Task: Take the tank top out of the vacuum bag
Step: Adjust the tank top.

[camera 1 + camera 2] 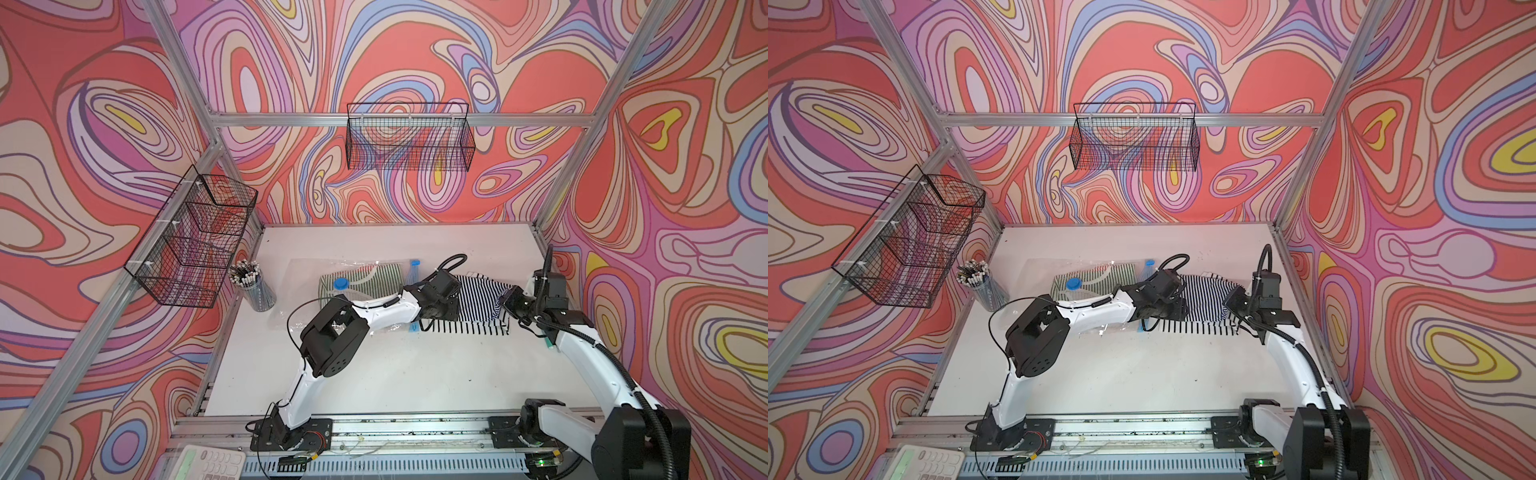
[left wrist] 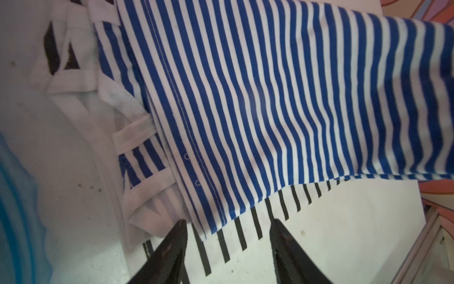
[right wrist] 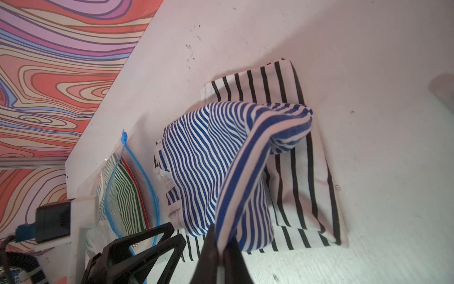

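Tank top (image 3: 204, 152), pinched in right claw (image 3: 219, 238), overlies black-striped garment (image 3: 294, 172) beside vacuum bag (image 1: 305, 270).

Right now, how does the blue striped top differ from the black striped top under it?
The blue striped top has narrow, tightly packed stripes; the black striped top has thin stripes set wider apart. The blue one is bunched and pinched up at one edge by the right gripper; the black one lies flat and folded on the table, partly beneath it. Both are white with stripes and appear outside the bag.
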